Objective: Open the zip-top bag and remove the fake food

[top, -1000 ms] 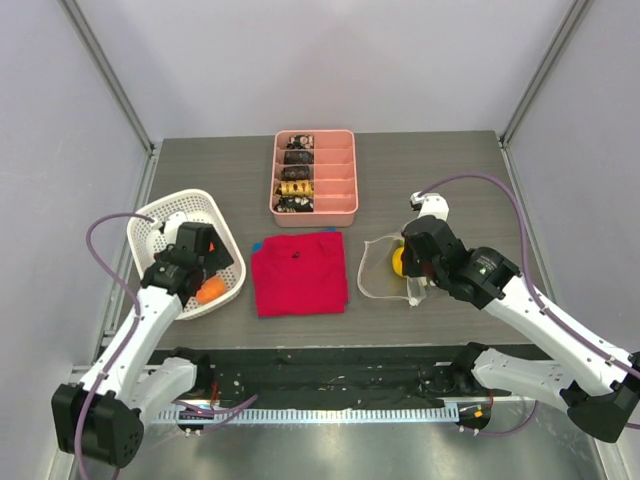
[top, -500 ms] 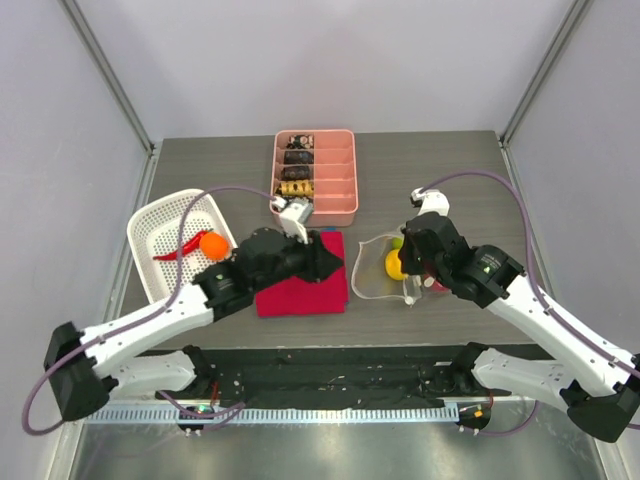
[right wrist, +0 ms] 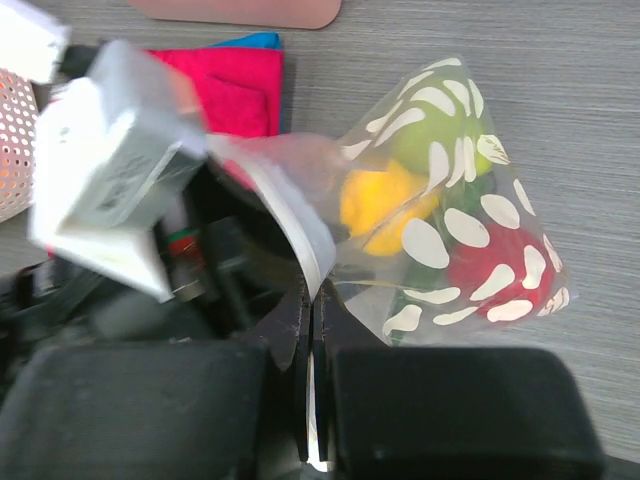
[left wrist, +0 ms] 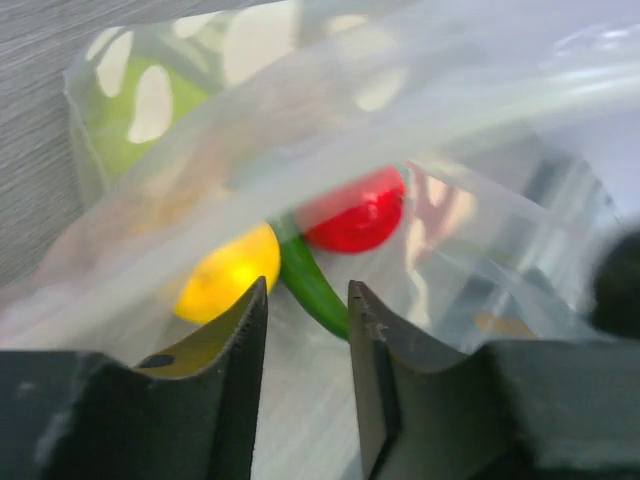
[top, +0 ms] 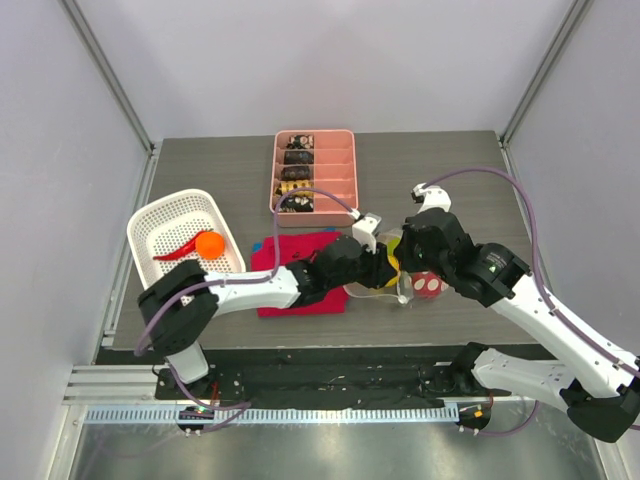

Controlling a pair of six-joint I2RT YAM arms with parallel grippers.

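While the right gripper (right wrist: 310, 300) pinches the bag's (right wrist: 450, 230) rim beside the cloth (top: 300, 275), the left gripper's (left wrist: 305, 300) jaws stand narrowly apart in its mouth, nothing visibly between them. Inside lie a yellow fruit (left wrist: 228, 272), pod (left wrist: 310, 285) and apple (left wrist: 355, 215). The basket (top: 150, 215) holds a chili (top: 178, 250) and orange (top: 209, 244).

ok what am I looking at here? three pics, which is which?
The left arm and right arm are robots bolted to a table. The wide picture comes from a fixed camera overhead; the other two come from a camera on each wrist. On the table: a white basket holding a chili and an orange, a pink tray, a red cloth. The right fingers pinch the rim of a dotted bag with a yellow fruit and a red apple inside. The left fingers sit in its mouth, slightly apart, gripping nothing I can see.
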